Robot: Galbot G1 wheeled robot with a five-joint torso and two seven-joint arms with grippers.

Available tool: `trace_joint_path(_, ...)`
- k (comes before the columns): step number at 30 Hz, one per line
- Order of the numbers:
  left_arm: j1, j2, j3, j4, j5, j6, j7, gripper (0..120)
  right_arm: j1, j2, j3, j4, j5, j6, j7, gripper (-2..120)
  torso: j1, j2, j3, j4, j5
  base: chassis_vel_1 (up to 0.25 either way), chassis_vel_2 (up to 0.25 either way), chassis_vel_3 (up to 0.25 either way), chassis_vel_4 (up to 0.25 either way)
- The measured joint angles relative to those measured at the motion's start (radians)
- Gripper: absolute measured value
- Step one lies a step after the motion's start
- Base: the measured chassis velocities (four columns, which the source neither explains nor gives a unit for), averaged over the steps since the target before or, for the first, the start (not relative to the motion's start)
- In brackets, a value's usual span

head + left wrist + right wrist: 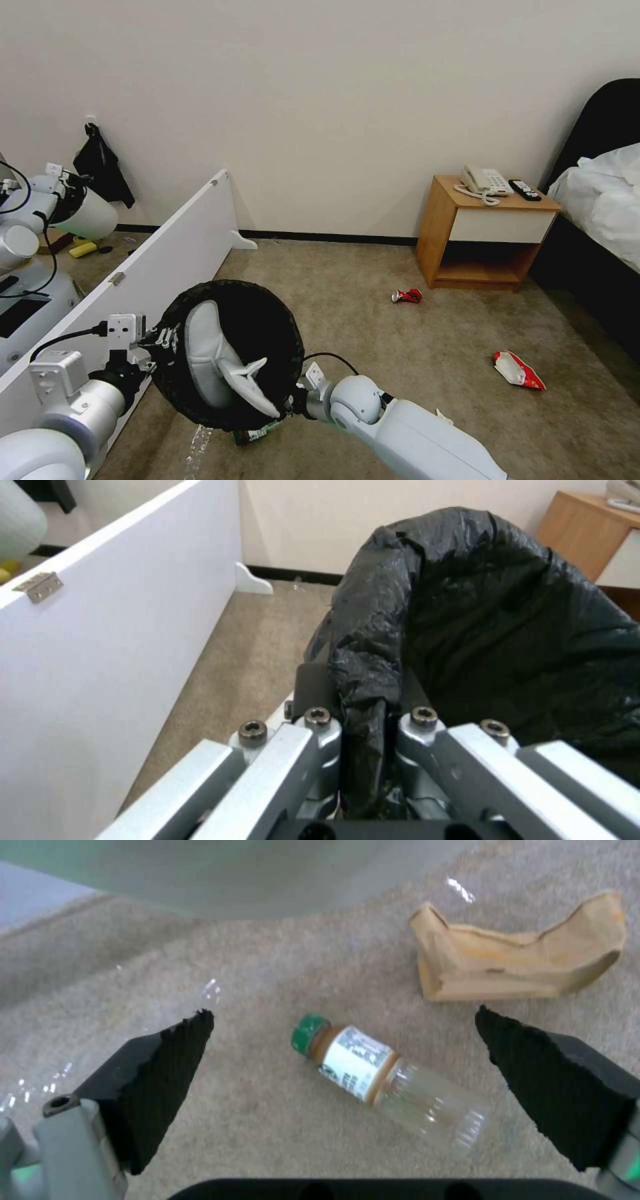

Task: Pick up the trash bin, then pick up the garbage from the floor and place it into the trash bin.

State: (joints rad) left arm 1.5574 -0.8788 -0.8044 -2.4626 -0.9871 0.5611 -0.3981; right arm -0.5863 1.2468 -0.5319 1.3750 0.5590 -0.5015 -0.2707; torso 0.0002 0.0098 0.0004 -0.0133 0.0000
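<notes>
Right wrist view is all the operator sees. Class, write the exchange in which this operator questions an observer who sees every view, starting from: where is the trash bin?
Observer: The left gripper is shut on the trash bin at its bag-lined rim, holding it tilted off the floor.
Operator: My right gripper hangs open over the bottle. Anything in the bin?
Observer: White slippers lie inside it.
Operator: Other litter out there?
Observer: A red can lies on the floor near the nightstand.
</notes>
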Motion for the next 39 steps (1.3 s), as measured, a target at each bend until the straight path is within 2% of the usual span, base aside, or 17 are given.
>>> trace_joint_path(39, -0.009, 0.000, 0.003, 0.003, -0.004, 0.002, -0.001, 4, 0.033, 0.055, -0.009, -0.189, -0.055, 0.030, -0.028, 100, 0.000, 0.000, 0.000, 0.0001, 0.0000, 0.000, 0.000, 0.000, 0.000)
